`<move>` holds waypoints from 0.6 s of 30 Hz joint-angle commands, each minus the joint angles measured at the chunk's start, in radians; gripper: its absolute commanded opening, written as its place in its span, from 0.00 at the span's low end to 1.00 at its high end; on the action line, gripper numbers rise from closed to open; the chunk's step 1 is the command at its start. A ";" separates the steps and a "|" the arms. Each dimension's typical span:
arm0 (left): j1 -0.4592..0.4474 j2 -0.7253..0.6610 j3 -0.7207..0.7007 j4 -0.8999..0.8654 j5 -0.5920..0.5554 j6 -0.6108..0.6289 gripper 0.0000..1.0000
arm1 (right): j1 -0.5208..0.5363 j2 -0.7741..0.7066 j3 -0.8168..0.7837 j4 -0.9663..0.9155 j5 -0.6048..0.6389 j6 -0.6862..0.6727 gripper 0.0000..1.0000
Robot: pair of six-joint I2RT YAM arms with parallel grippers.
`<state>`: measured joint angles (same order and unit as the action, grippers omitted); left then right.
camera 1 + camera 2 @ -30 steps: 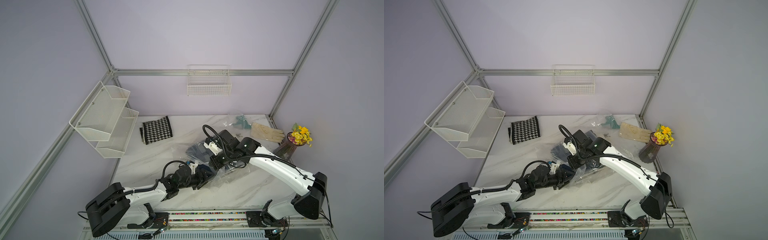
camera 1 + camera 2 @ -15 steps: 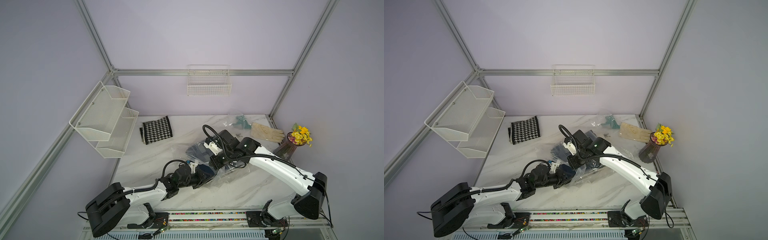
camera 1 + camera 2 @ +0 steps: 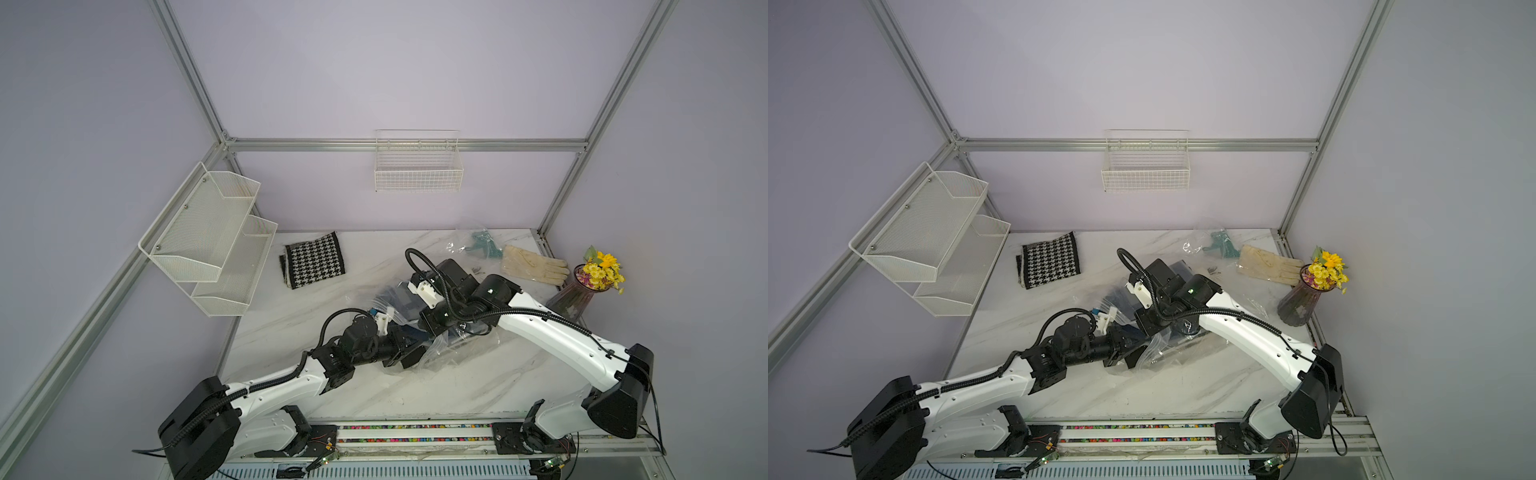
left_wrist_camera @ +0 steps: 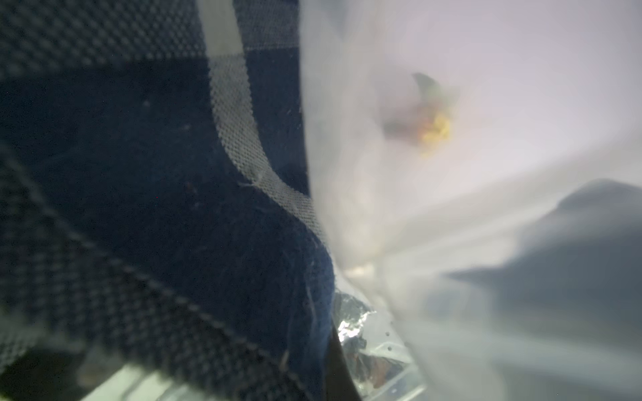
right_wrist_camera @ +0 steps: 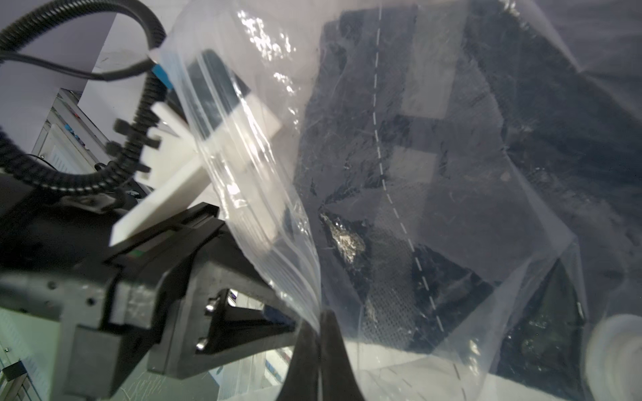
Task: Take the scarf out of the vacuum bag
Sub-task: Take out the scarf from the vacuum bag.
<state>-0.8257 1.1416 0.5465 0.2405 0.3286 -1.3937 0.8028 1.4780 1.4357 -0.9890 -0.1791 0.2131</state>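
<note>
Two pincers, both clenched. Right gripper (image 5: 321, 342) nips zip edge of vacuum bag (image 5: 462, 222). Left gripper (image 3: 413, 354) pokes into bag mouth, clamped against scarf (image 4: 146, 180); whether cloth is truly pinched, I cannot tell. Bag: crinkly, clear, glinting, white valve cap (image 5: 613, 350) at lower right of right wrist frame. Scarf: navy, grey woven stripes, folded, seen through plastic. Both sit mid-frame in both top views on marble table (image 3: 457, 399), between arms.

vacuum bag (image 3: 455, 357): clear, crinkled, slumped, one edge raised | scarf (image 4: 139, 156): navy checked, apparently inside
</note>
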 commanded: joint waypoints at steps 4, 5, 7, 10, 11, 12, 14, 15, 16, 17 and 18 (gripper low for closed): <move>0.048 -0.114 0.063 -0.120 -0.004 0.092 0.00 | -0.008 0.055 0.047 0.052 0.064 -0.029 0.00; 0.053 -0.124 0.061 -0.132 -0.004 0.094 0.00 | -0.008 0.063 0.050 0.060 0.070 -0.031 0.00; 0.058 -0.146 0.059 -0.155 -0.003 0.097 0.00 | -0.010 0.073 0.055 0.070 0.076 -0.030 0.00; 0.061 -0.185 0.057 -0.195 -0.006 0.102 0.00 | -0.014 0.082 0.058 0.085 0.090 -0.026 0.00; 0.061 -0.200 0.055 -0.213 -0.010 0.103 0.00 | -0.016 0.085 0.059 0.085 0.093 -0.024 0.00; 0.063 -0.217 0.055 -0.231 -0.013 0.105 0.00 | -0.018 0.088 0.060 0.088 0.096 -0.024 0.00; 0.065 -0.251 0.054 -0.272 -0.021 0.113 0.00 | -0.021 0.092 0.057 0.092 0.102 -0.024 0.00; 0.066 -0.266 0.054 -0.291 -0.024 0.116 0.00 | -0.022 0.094 0.054 0.097 0.102 -0.023 0.00; 0.066 -0.285 0.053 -0.315 -0.028 0.121 0.00 | -0.024 0.094 0.051 0.100 0.101 -0.023 0.00; 0.068 -0.298 0.050 -0.333 -0.031 0.125 0.00 | -0.024 0.094 0.048 0.103 0.101 -0.020 0.00; 0.068 -0.315 0.048 -0.357 -0.034 0.129 0.00 | -0.025 0.096 0.046 0.108 0.099 -0.021 0.00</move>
<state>-0.7654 0.8757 0.5747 -0.0734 0.3134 -1.3128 0.7883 1.5665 1.4677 -0.9245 -0.1028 0.2001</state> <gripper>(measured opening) 0.054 0.049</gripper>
